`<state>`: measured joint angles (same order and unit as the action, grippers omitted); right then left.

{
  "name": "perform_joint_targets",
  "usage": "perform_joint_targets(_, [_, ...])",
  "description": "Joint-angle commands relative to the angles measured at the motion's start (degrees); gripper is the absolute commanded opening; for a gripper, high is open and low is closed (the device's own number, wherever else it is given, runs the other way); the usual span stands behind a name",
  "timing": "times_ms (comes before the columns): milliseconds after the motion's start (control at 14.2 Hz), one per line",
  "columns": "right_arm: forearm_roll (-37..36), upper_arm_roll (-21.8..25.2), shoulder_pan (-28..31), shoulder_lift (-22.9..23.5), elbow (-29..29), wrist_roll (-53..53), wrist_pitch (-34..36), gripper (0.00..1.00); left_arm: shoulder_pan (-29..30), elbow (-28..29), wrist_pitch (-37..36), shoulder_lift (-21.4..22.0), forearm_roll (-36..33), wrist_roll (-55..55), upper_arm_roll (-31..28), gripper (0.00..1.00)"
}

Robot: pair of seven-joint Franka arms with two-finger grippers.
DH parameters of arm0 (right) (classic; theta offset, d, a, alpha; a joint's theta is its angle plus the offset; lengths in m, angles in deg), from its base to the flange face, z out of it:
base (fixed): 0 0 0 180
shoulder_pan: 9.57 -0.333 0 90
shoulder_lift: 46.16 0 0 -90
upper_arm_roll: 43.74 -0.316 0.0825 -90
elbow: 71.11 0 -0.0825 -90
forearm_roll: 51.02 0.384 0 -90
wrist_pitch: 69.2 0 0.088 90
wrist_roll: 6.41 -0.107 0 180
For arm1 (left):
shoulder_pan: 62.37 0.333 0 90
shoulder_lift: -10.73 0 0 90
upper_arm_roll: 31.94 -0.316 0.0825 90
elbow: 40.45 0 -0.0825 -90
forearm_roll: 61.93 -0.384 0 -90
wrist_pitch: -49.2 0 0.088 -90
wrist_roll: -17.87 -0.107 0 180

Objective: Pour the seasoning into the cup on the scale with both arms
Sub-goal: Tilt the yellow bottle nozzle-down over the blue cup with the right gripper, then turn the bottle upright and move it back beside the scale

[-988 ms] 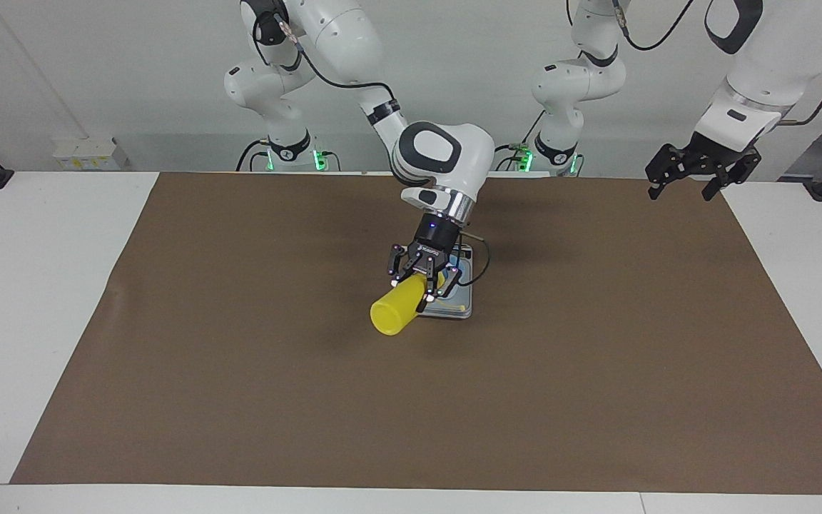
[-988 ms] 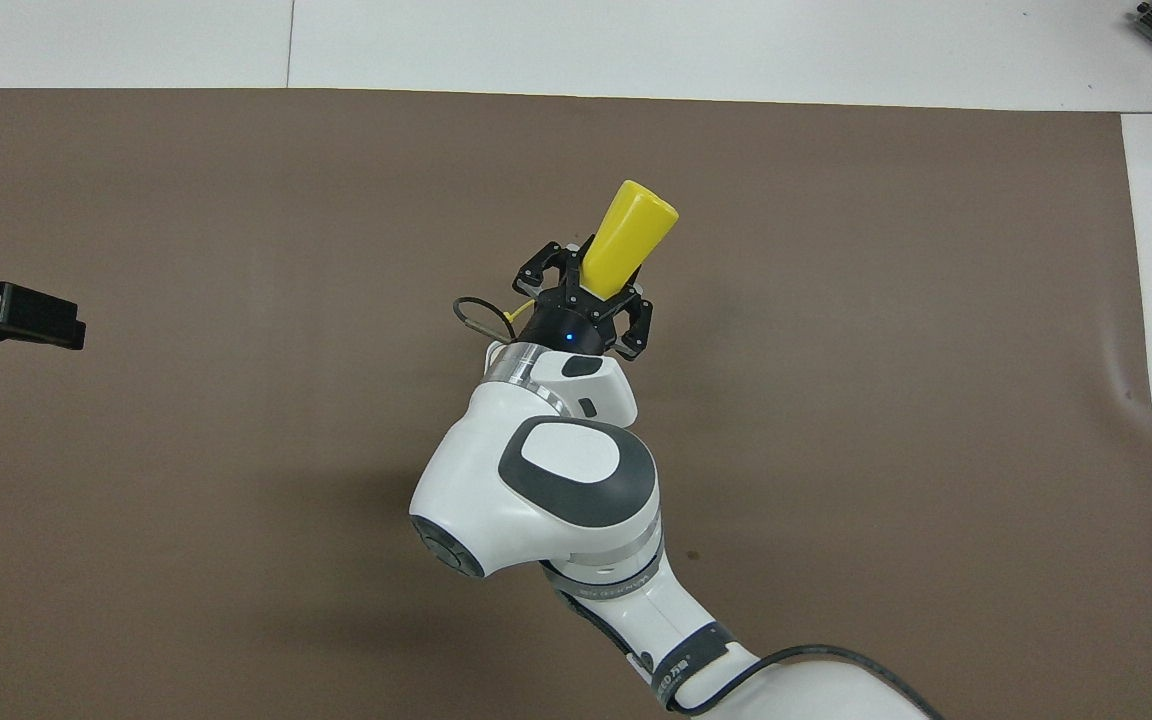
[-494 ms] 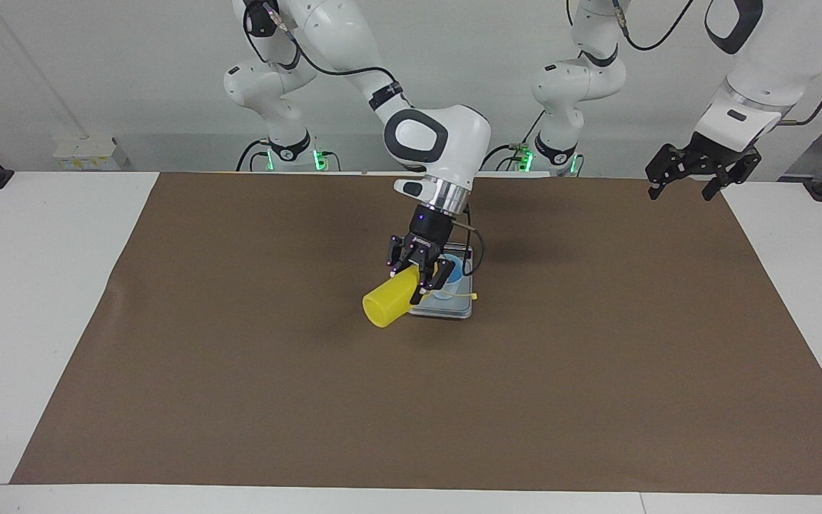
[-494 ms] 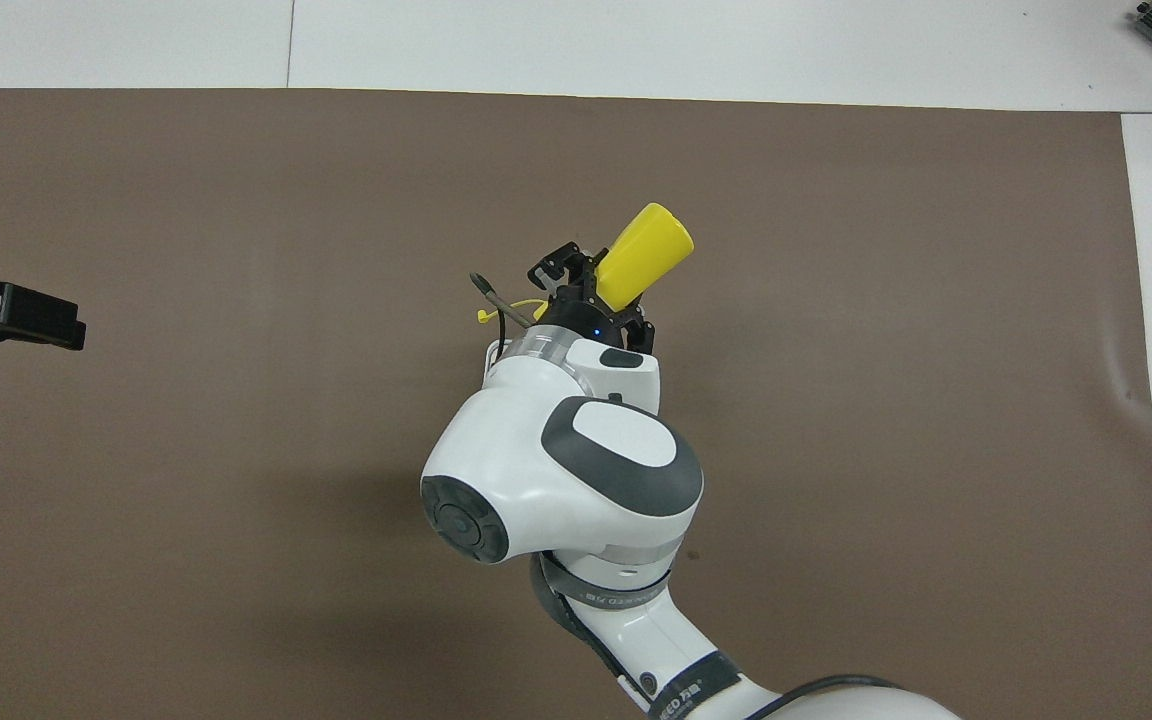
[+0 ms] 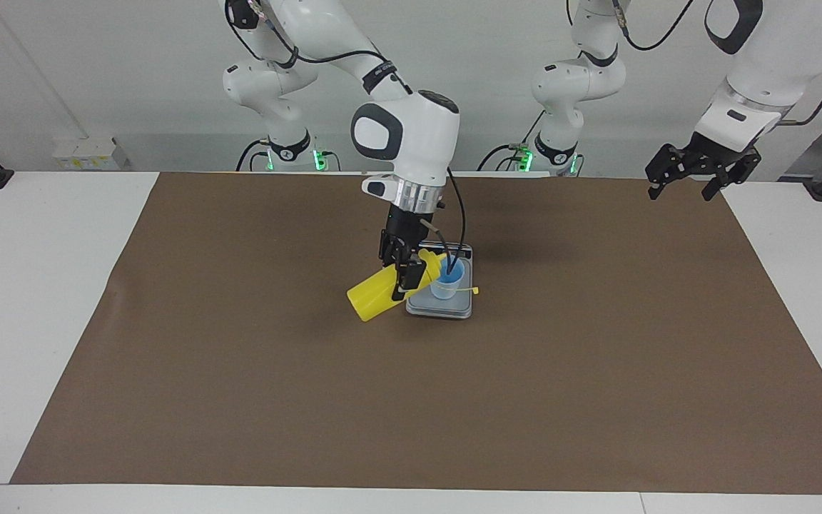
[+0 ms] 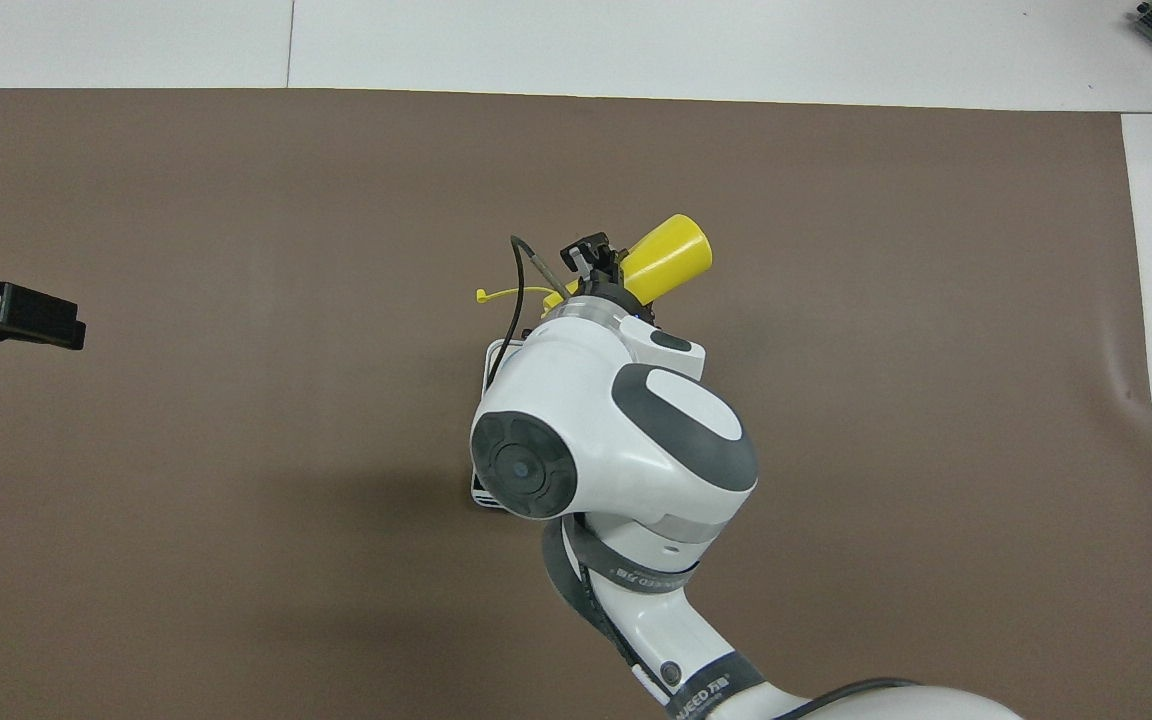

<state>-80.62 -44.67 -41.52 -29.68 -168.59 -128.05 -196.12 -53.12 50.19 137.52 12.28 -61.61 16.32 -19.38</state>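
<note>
My right gripper (image 5: 405, 281) is shut on the yellow seasoning bottle (image 5: 374, 298) and holds it tilted on its side. The bottle's nozzle end points down at the rim of the light-blue cup (image 5: 448, 283), and its tethered cap (image 5: 474, 290) hangs beside the cup. The cup stands on the grey scale (image 5: 440, 308) at mid-table. In the overhead view the bottle (image 6: 674, 263) sticks out past the right gripper (image 6: 599, 262); the right arm hides the cup and most of the scale (image 6: 489, 362). My left gripper (image 5: 693, 173) waits, open and empty, above the left arm's end of the table.
A brown mat (image 5: 240, 400) covers most of the white table (image 5: 33, 285). The left gripper also shows at the edge of the overhead view (image 6: 8, 314). A cable (image 5: 458, 221) loops from the right wrist over the scale.
My right wrist has turned and risen. The bottle swung so its nozzle came over the cup and its base moved toward the right arm's end. The cup came into view. The left arm stayed still.
</note>
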Motion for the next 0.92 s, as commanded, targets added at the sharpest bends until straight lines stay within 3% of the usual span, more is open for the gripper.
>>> perform_joint_targets(0, [10.31, -0.57, 2.41, -3.20, -1.75, 0.44, 0.00, 0.10, -0.99, 1.82, 0.63, 1.26, -0.68, -0.55, -0.87, 1.00])
perform_joint_targets(212, [25.61, -0.57, 5.40, -4.08, -2.28, 5.94, 3.50, 0.07, -4.05, 1.91, 0.72, 1.26, -0.94, -0.29, -2.87, 1.00])
perform_joint_targets(847, [54.10, -0.48, 18.58, -6.01, -5.52, 42.33, 18.37, 0.02, -4.42, 2.08, 0.72, 1.62, -0.94, -0.64, -4.21, 1.00])
